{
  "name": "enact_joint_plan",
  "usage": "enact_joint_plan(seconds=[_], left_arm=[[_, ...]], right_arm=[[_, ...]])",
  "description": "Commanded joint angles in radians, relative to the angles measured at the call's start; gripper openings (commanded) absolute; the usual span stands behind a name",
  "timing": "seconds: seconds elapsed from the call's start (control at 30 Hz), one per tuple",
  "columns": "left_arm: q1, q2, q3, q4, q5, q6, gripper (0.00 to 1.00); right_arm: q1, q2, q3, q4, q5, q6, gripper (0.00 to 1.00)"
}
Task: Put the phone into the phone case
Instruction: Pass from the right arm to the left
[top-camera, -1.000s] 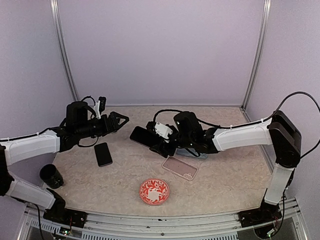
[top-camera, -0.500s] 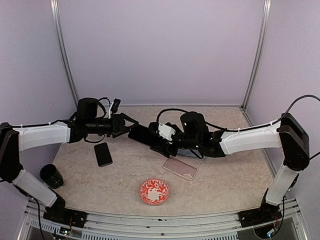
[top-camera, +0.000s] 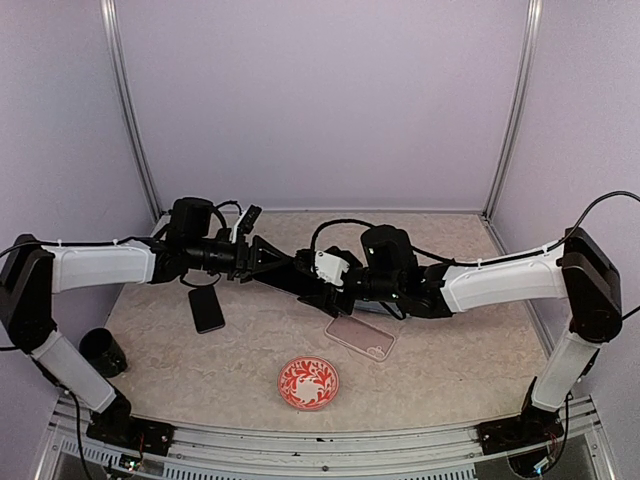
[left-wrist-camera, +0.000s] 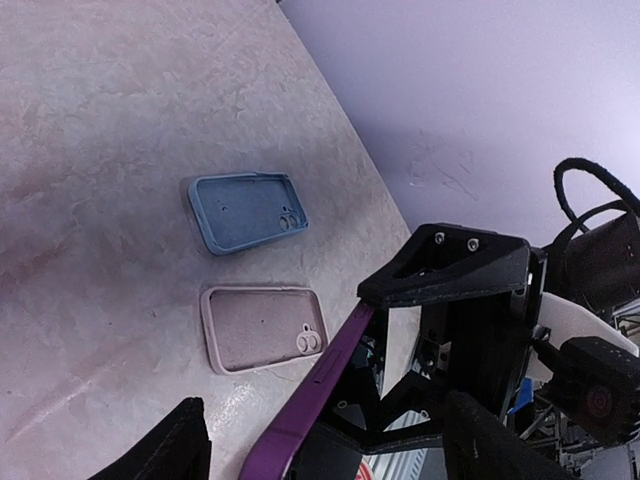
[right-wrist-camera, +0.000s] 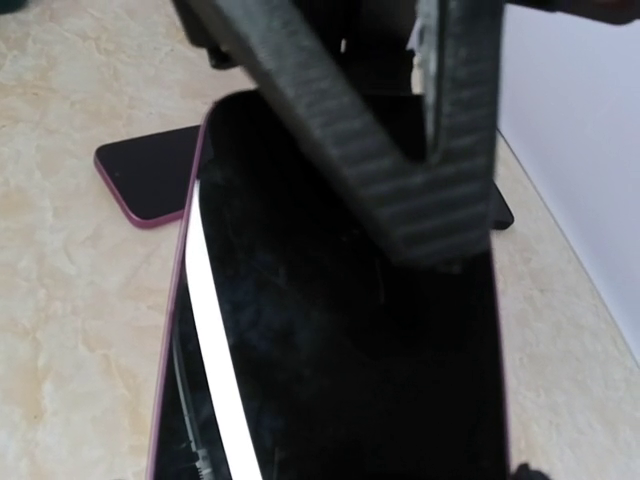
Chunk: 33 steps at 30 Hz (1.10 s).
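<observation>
Phone (right-wrist-camera: 340, 330): held in mid-air at frame centre, clamped by the right gripper (top-camera: 315, 285).
Left gripper (top-camera: 272, 260): jaws spread wide around the free end.
Handling: judged stiff, light, slippery glass; long edges are to be gripped.

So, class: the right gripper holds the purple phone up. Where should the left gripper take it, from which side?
Probably the purple phone by its free end, from the left: that sticks out past the right gripper, and the left gripper has open fingers astride its thin edge, so they pinch the flat faces.
</observation>
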Motion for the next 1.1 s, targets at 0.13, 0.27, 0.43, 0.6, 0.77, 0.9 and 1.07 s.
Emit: enact_joint_plan(seconds=[0.13,0.27,0.43,0.6,0.77,0.9,1.07], left_arm=[[-0.018,0.015,0.016,0.058,0.088,0.005,0.66],[-0.019,0.018,0.014,0.063,0.107,0.002,0.52],[-0.019,0.020,0.018,0.063,0.120,0.003,0.31],[-0.021,0.021,0.019,0.069,0.126,0.000,0.16],[-0.021,0.021,0.018,0.070,0.128,0.001,0.05],[-0.021,0.018,0.016,0.069,0.131,0.002,0.00],[-0.021,0.010,0.012,0.070,0.115,0.010,0.00]], right_arm=[[0.011,-0.023,0.006,0.082,0.006,-0.025,0.52],[0.011,-0.019,0.006,0.079,0.011,-0.039,0.52],[0.011,-0.017,0.003,0.080,0.023,-0.048,0.53],[0.011,-0.017,-0.001,0.082,0.028,-0.053,0.53],[0.011,-0.025,-0.008,0.083,0.037,-0.061,0.54],[0.011,-0.024,-0.012,0.085,0.044,-0.066,0.55],[0.011,-0.028,-0.011,0.084,0.067,-0.069,0.71]])
